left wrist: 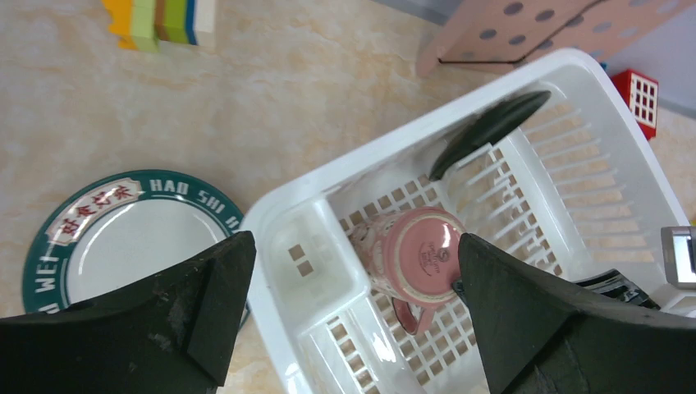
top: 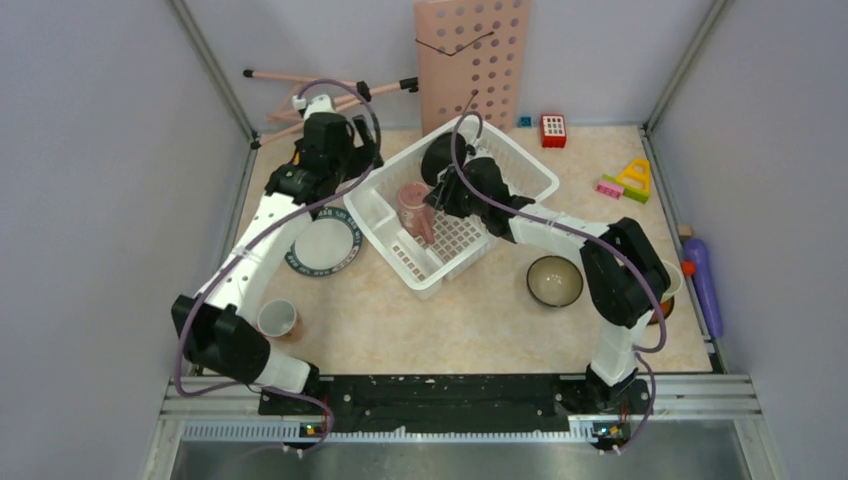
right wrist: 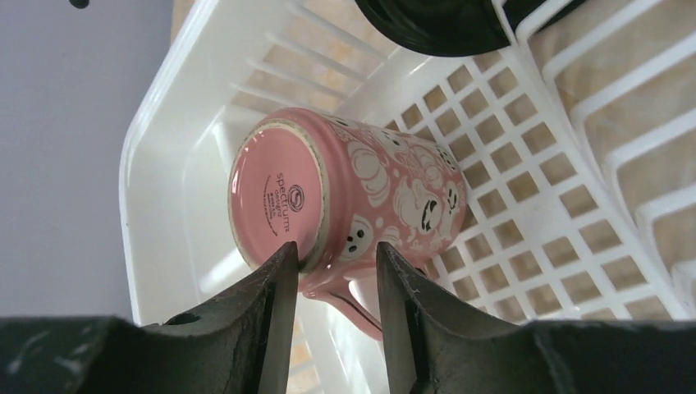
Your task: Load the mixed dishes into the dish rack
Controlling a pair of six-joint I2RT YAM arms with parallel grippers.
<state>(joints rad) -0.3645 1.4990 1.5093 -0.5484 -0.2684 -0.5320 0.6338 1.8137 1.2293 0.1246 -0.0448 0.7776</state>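
The white dish rack [top: 520, 165] stands skewed at the table's middle back. A pink cup [top: 414, 208] with ghost prints lies tilted, base up, on its grid floor, and a dark plate [top: 437, 155] stands in the dividers. My right gripper [top: 442, 195] is inside the rack; in the right wrist view its jaws [right wrist: 330, 250] are a little apart, either side of the cup's [right wrist: 345, 193] handle. My left gripper [left wrist: 354, 246] is wide open and empty above the rack's [left wrist: 271, 209] left corner. The teal-rimmed plate [top: 322, 245] lies left of the rack. The bowl [top: 555, 280] sits to the right.
Another pink cup [top: 277, 318] stands near the left arm's base. An orange dish [top: 668, 292] is partly hidden behind the right arm. A purple cylinder [top: 703, 285], toy blocks [top: 628, 182], a red block [top: 553, 130] and a pink perforated board [top: 472, 60] line the right and back.
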